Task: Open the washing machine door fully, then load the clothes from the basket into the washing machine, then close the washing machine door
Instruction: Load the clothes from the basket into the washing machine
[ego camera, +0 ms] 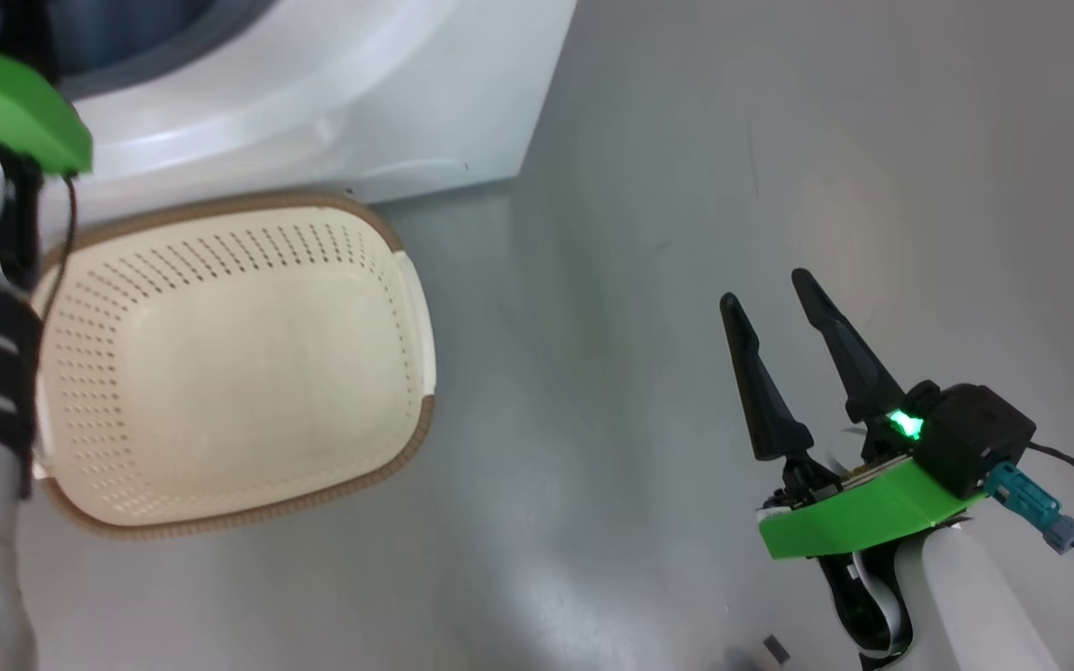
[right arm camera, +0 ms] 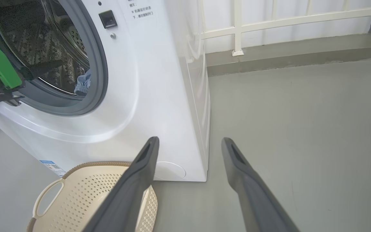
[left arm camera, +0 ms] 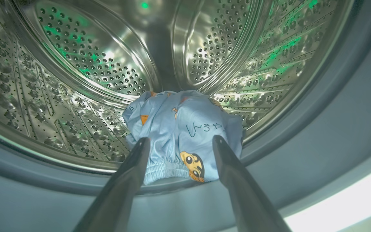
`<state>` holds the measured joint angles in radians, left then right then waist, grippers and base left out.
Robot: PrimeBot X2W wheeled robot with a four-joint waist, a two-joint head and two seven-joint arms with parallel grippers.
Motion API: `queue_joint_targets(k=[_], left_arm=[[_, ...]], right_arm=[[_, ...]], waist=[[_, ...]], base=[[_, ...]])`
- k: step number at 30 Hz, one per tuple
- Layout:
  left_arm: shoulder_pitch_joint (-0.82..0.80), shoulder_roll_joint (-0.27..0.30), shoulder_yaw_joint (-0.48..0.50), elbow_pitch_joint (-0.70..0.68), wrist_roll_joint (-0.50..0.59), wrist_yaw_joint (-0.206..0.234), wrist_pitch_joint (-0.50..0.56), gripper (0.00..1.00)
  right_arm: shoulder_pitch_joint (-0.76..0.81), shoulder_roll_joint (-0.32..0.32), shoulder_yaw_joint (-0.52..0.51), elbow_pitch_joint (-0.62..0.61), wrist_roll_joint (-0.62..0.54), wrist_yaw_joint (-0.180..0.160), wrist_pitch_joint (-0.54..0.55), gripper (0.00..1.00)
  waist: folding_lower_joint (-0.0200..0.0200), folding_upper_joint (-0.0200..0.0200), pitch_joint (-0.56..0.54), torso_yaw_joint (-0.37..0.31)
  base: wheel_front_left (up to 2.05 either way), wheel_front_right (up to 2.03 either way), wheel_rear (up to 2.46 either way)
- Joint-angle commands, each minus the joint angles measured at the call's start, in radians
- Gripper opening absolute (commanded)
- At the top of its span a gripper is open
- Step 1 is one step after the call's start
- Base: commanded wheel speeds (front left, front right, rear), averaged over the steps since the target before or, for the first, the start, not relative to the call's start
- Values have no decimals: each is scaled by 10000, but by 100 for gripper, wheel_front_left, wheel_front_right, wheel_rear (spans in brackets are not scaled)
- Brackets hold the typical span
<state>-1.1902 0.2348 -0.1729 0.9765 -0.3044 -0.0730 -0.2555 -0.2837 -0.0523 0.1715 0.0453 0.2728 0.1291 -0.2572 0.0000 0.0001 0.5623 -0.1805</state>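
Left gripper (left arm camera: 180,139): jaws spread wide, rising from bottom centre of the left wrist view, holding nothing.
Clothes (left arm camera: 185,125): light-blue printed bundle at frame centre, between and just past the fingertips, on the front lip of the steel drum (left arm camera: 76,64); whether they touch is unclear.
Right gripper (ego camera: 765,287): jaws apart, lower right of the head view, over grey floor (ego camera: 649,186).
Basket (ego camera: 220,207): centre left, just beside the washing machine (ego camera: 388,112), well apart from the right gripper.

Light-blue garment (left arm camera: 185,129): dark hand-drawn Japanese letters "しんちゃ", end cut by fold. Washing machine (right arm camera: 147,80) front, top: small Chinese lines, last reads "下,请勿强制开门". Blue sticker (right arm camera: 52,167) at lower corner: print too small.
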Motion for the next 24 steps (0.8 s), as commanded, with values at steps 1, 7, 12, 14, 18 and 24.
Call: queue_joint_targets(k=[1, 7, 12, 14, 18, 24], left_arm=[[455, 363, 258, -516, -31, 77, -61, 100], [2043, 232, 579, -1904, 35, 162, -62, 100], [3372, 167, 848, -3113, 165, 206, -62, 100], [3905, 166, 923, -3566, 253, 230, -62, 100], [4853, 139, 1076, -4413, 388, 290, -62, 100], [6313, 55, 1311, -5683, 542, 426, -62, 100]], right_arm=[[388, 20, 135, -168, -143, 16, -46, 100], [791, 20, 53, -83, -224, 16, -46, 100], [1162, -43, -10, -18, -271, 16, -46, 100], [1310, -90, -18, 10, -276, 16, -46, 100], [1571, -150, 3, 45, -294, 16, -46, 100], [1882, -207, 50, 92, -321, 16, -46, 100]], waist=[[0, -1, -563, 246], [0, -1, -1399, 371], [0, -1, -2087, 485], [0, -1, -2358, 533], [0, -1, -2849, 619], [0, -1, -3579, 682]], base=[[0, 0, 0], [0, 0, 0], [0, 0, 0], [0, 0, 0], [0, 0, 0], [0, 0, 0]])
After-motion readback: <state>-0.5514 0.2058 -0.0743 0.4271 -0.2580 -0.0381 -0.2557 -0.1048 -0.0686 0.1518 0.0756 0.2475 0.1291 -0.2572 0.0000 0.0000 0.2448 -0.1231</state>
